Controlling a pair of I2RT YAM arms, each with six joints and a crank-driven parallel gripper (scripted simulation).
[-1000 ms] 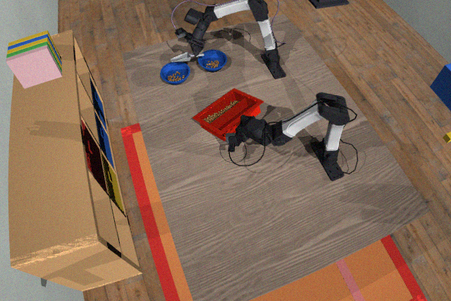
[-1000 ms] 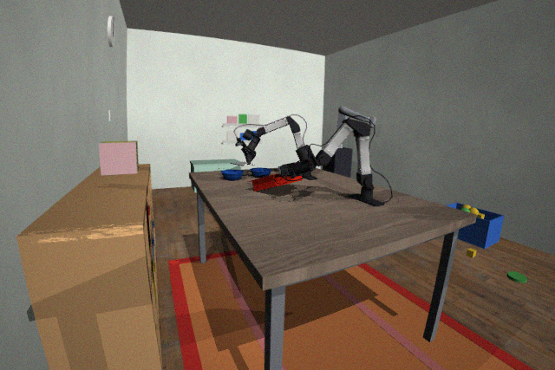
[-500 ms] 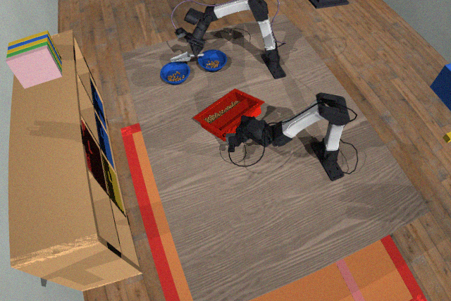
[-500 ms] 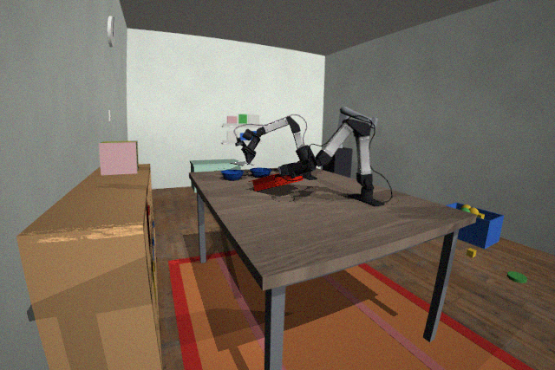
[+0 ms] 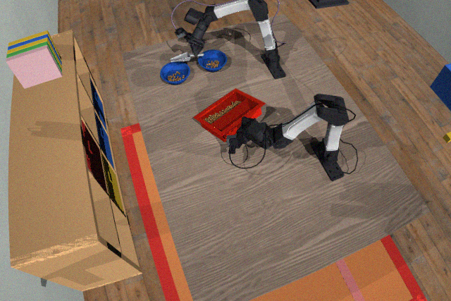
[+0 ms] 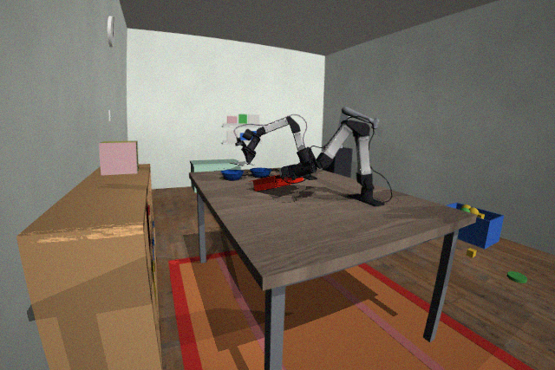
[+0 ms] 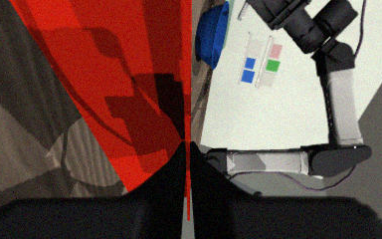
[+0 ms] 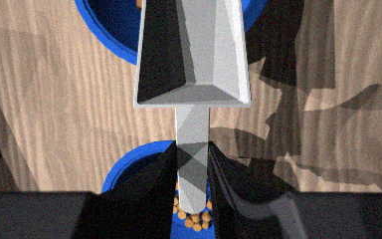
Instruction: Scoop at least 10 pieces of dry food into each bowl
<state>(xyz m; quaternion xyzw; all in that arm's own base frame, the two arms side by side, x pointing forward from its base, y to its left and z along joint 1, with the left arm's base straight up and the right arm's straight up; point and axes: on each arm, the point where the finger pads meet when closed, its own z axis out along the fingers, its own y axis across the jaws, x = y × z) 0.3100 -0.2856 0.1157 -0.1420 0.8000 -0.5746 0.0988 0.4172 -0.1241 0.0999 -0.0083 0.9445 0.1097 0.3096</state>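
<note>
The red box looks tilted, its food gathered in a strip along the side away from the left arm. My left gripper is shut on the box's thin wall. My right gripper is shut on the handle of the grey scoop, held above the bowls. The visible part of the pan looks empty; its front end is cut off in the right wrist view. The left blue bowl and right blue bowl stand upright, each holding several pieces.
The table carries both arm bases. The bowls stand close together near its far edge, beyond the box. The left arm reaches over the box's near side. A wooden shelf unit stands beside the table.
</note>
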